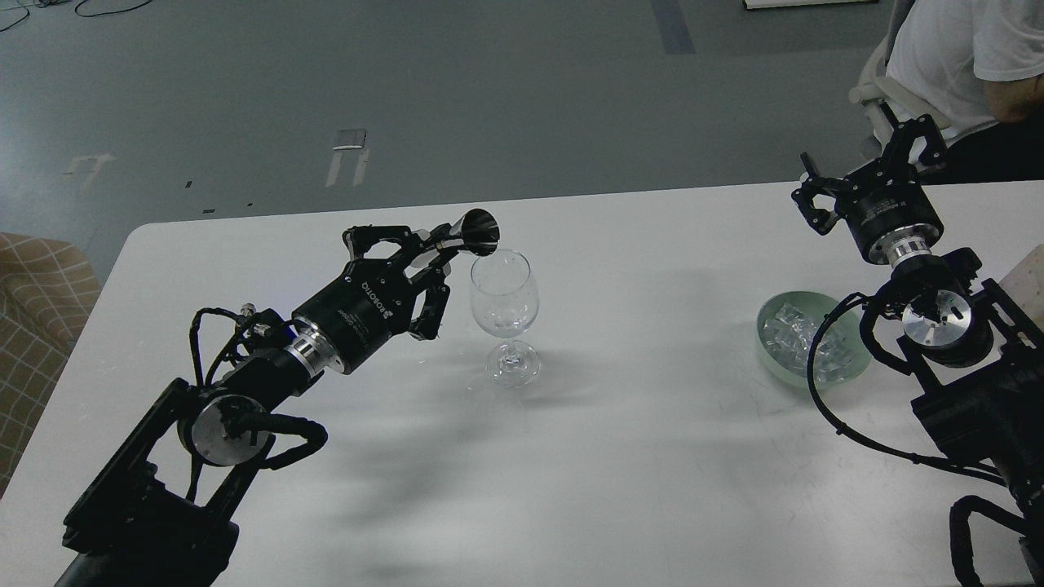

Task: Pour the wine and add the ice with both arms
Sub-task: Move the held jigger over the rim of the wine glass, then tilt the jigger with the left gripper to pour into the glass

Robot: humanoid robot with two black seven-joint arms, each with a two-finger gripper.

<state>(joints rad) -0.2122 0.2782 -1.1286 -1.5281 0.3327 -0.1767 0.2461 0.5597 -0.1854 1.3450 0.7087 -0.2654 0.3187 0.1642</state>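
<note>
A clear stemmed glass (504, 303) stands upright on the white table (636, 456). My left gripper (426, 259) is shut on the handle of a small dark metal measuring cup (479, 231). The cup is tilted with its mouth at the glass's near-left rim. I cannot make out any wine in the cup or the glass. The ice (795, 328) is a heap of clear cubes in a pale green bowl (773, 359) at the right. My right gripper (866, 167) is open and empty, raised behind and above the bowl.
A person in a white shirt (954, 49) sits on a chair beyond the table's far right corner. A checked sofa (37, 285) stands left of the table. A beige item (1029, 273) lies at the right edge.
</note>
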